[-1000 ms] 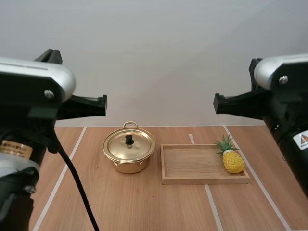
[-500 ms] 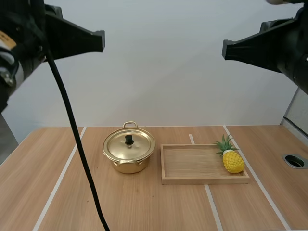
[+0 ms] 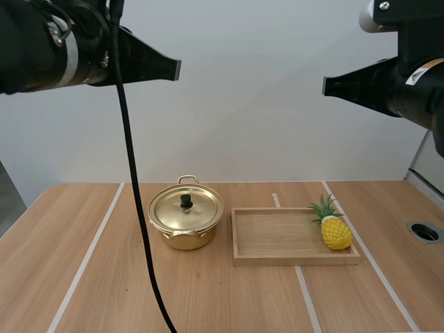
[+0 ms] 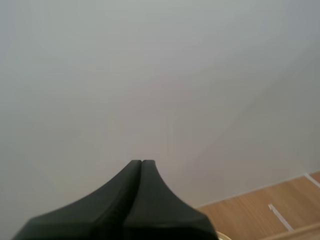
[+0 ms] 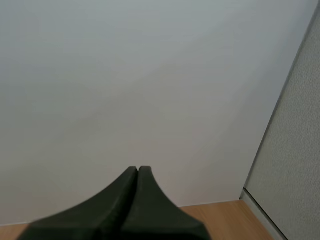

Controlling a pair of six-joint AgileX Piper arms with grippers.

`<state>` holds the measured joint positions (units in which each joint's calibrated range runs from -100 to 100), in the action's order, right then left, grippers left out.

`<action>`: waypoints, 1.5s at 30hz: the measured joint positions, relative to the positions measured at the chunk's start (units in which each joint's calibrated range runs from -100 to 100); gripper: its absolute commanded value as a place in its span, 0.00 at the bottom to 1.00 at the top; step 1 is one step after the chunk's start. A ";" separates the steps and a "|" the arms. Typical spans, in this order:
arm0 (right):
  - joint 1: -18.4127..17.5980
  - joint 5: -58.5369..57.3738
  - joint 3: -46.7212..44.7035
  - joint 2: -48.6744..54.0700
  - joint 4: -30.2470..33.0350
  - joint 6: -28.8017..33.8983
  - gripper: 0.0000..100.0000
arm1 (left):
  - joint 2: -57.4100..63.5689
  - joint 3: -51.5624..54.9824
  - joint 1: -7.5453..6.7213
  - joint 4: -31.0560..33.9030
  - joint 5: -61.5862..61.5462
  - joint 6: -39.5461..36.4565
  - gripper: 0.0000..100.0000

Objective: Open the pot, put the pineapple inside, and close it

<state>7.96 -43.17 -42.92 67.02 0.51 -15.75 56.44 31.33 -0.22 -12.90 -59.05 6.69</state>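
Both clenched on nothing: left gripper point(image 4: 142, 163) and right gripper point(image 5: 137, 170) sit high over the table point(image 3: 208, 298), well apart from everything. Pot point(image 3: 186, 225) is mid-table, lid point(image 3: 198, 211) on, just left of the tray point(image 3: 277, 259). Pineapple point(image 3: 336, 234) lies at the tray's right end.

Risks as I judge them:
- Knob point(image 3: 186, 201) is small. An off-centre pinch would tilt or drop the lid.
- Pot looks like thin metal on smooth wood, so a sideways pull would likely drag it.
- Pineapple is rounded and could roll out of the pads. The tray wall blocks a low approach.
- Leaves may snag the pot rim.

Materials: shiny gold pot with loop handles and a domed lid with a black knob, a bumpy yellow pineapple with spiky green leaves, a flat wooden tray with a low rim.
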 measured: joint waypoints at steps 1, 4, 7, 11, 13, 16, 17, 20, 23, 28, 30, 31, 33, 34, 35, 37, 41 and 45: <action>0.08 -0.78 0.00 -0.43 0.18 0.00 0.00 | -1.24 0.00 0.00 -0.39 -1.66 0.49 0.00; 0.43 -2.36 0.00 -2.06 0.77 0.00 0.00 | -4.62 0.00 0.00 -0.63 -5.57 1.40 0.00; 0.43 -3.13 0.00 -2.81 1.78 0.00 0.00 | -7.49 0.00 0.00 -1.15 -7.30 1.86 0.00; 0.43 -4.61 0.00 -3.19 2.47 0.00 0.00 | -10.11 0.00 0.00 -1.79 -8.08 2.21 0.00; 0.43 -5.20 0.00 -3.19 2.82 0.00 0.00 | -10.38 0.00 0.00 -1.79 -8.08 2.30 0.01; 0.43 -5.39 0.00 -3.19 3.33 0.00 0.00 | -10.53 0.00 0.00 -1.88 -8.08 2.50 0.24; 0.43 -5.39 0.00 -3.19 3.68 0.00 0.00 | -10.53 0.00 0.00 -2.14 -8.08 2.62 0.40; 0.43 -5.78 0.00 -3.19 4.83 0.00 0.00 | -10.53 0.00 0.00 -3.59 -8.26 3.99 1.00; 0.43 -7.53 0.00 -3.19 5.74 0.00 0.19 | -10.53 0.00 0.00 -5.07 -8.26 4.88 1.00; 0.43 -9.38 0.00 -3.19 6.12 0.00 0.40 | -10.53 0.00 0.00 -5.31 -8.40 5.51 1.00; 0.43 -9.53 0.00 -3.19 6.12 0.00 0.39 | -10.53 0.00 0.00 -5.31 -8.40 5.60 1.00; 0.43 -9.53 0.00 -3.19 6.23 0.00 0.38 | -10.53 0.00 0.00 -5.31 -8.40 5.77 1.00; 0.43 -9.53 0.00 -3.19 6.23 0.00 0.32 | -10.53 0.00 0.00 -5.43 -8.40 6.13 1.00; 0.43 -9.53 0.00 -3.19 6.23 0.00 0.25 | -10.53 0.00 0.00 -5.90 -8.40 6.39 1.00; 0.43 -9.53 0.00 -3.19 6.23 0.00 0.17 | -10.68 0.00 0.00 -6.35 -8.40 6.69 1.00; 0.43 -9.53 0.00 -3.19 6.23 0.00 0.00 | -11.13 0.00 0.00 -7.41 -8.40 7.45 1.00; 0.43 -9.87 0.00 -3.19 5.85 0.00 0.00 | -13.05 0.15 0.00 -8.21 -8.57 8.47 1.00; 0.43 -10.25 0.00 -3.19 5.56 0.00 0.00 | -15.25 2.06 0.00 -8.21 -8.57 9.04 1.00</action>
<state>8.39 -53.42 -42.92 63.83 6.07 -15.75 41.19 33.39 -0.22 -21.11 -67.63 15.73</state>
